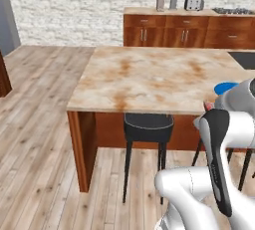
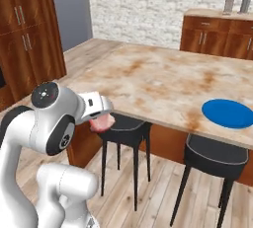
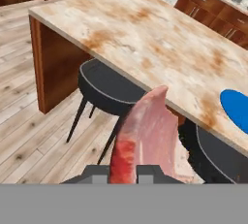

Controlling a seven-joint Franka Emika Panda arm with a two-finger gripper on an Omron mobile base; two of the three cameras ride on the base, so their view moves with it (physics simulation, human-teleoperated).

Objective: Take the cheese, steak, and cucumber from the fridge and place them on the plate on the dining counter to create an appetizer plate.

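Observation:
The pinkish-red steak (image 3: 147, 138) with a pale edge stands up between my fingertips in the hand view. My gripper (image 3: 123, 173) is shut on it. From the right base camera the steak (image 2: 101, 122) hangs under the hand, in front of the near edge of the dining counter (image 2: 163, 79) and above a stool. The blue plate (image 2: 227, 113) lies empty near the counter's front right; its edge also shows as plate (image 3: 236, 107) and plate (image 1: 225, 87). The beige marbled dining counter (image 1: 149, 77) stretches ahead. Cheese, cucumber and fridge are out of view.
Black stools (image 2: 126, 123) (image 2: 215, 155) stand under the counter's near edge, one directly below the steak. A dark sink (image 1: 244, 58) is inset at the counter's far right. Wood cabinets (image 1: 184, 30) with canisters and a toaster line the back wall. Open wood floor lies left.

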